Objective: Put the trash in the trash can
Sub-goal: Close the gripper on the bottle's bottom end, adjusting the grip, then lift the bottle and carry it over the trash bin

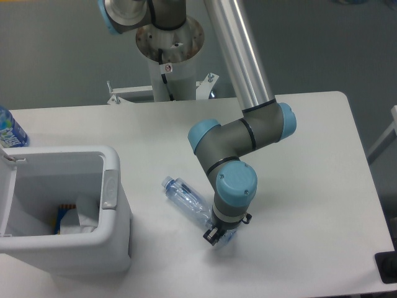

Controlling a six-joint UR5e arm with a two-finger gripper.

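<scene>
The clear, slightly crushed plastic bottle with a blue cap (186,200) is lying on the white table (310,161), cap pointing toward 10 o'clock. The black two-finger gripper (215,236) is clamping its base end. The open white plastic bin (118,214) is standing toward 9 o'clock.

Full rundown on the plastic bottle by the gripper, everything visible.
The plastic bottle is clear and slightly crushed, with a pale blue cap at its upper-left end. It lies on its side on the white table, diagonal, cap toward the trash can. The gripper is at its base end, seemingly clamped on it.
</scene>
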